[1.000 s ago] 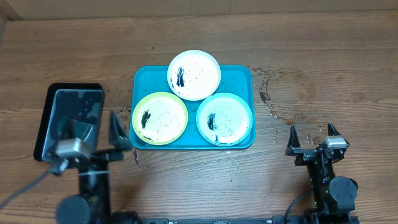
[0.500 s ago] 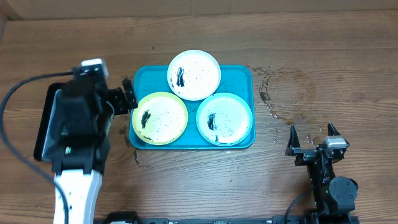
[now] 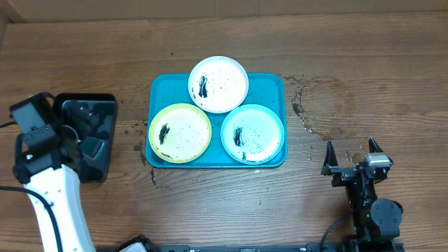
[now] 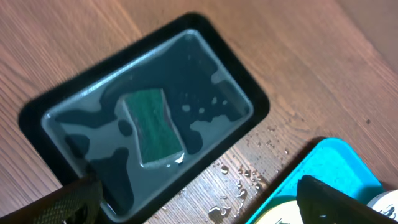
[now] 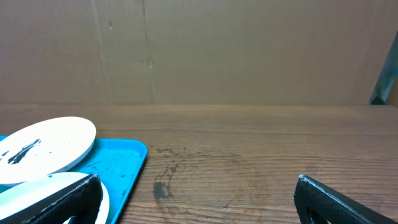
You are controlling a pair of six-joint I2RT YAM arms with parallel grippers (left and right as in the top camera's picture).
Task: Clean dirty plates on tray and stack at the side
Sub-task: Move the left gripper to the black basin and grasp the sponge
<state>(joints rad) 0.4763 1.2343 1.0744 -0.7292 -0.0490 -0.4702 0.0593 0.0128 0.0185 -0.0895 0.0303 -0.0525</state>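
Note:
Three smeared plates lie on the turquoise tray: white at the back, yellow-green front left, pale aqua front right. My left gripper hangs open over a black tray left of them. In the left wrist view a green sponge lies in that tray's water, apart from the gripper. The turquoise tray's corner shows at the lower right. My right gripper stands open and empty near the front right. Its wrist view shows the white plate and tray to the left.
Water drops lie on the wood between the black tray and the turquoise one. A dark ring stain marks the table right of the turquoise tray. A cardboard wall closes the back.
My left arm has swung from the turquoise tray's left edge out to the left, over the black tray. The right arm and the plates have not moved.

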